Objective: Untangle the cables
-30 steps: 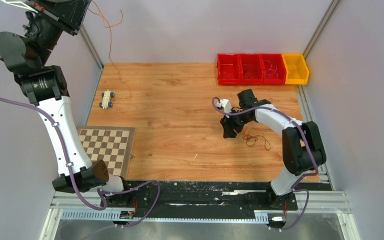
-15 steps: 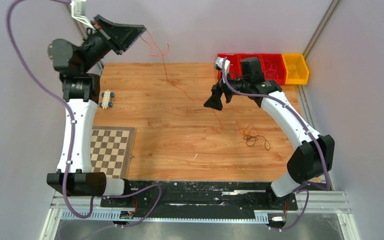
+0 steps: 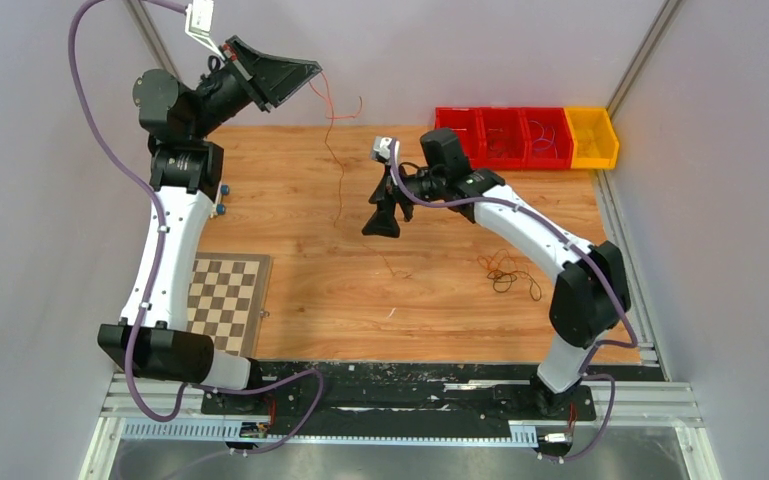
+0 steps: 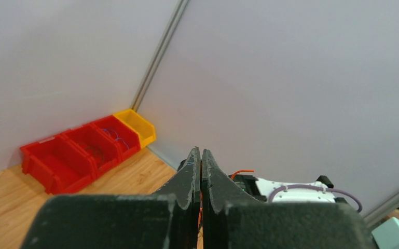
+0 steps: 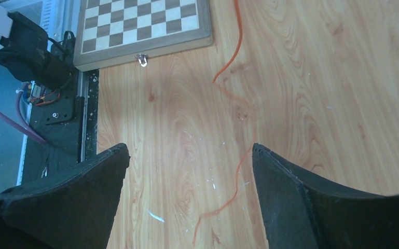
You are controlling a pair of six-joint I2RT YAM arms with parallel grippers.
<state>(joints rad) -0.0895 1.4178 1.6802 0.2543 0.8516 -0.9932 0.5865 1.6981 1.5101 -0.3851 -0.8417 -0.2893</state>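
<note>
My left gripper (image 3: 310, 78) is raised high at the back left, shut on a thin orange cable (image 3: 339, 180). The cable hangs from it down to the table. In the left wrist view the gripper (image 4: 201, 150) has its jaws pressed together with the orange cable (image 4: 201, 205) between them. My right gripper (image 3: 380, 218) is open and empty above the table's middle, beside the hanging cable. In the right wrist view the orange cable's (image 5: 234, 189) lower end runs between the spread jaws, near the right one and touching neither. The remaining tangle of cables (image 3: 505, 272), orange and dark, lies on the table to the right.
A row of red bins (image 3: 500, 138) and a yellow bin (image 3: 593, 138) stand at the back right. A chessboard (image 3: 225, 290) lies at the front left, also in the right wrist view (image 5: 145, 23). A small toy car (image 3: 220, 200) sits partly behind the left arm.
My left gripper swung right with the orange cable, which now hangs free of the tangle. My right gripper rose from the tangle and moved left to the table's middle.
</note>
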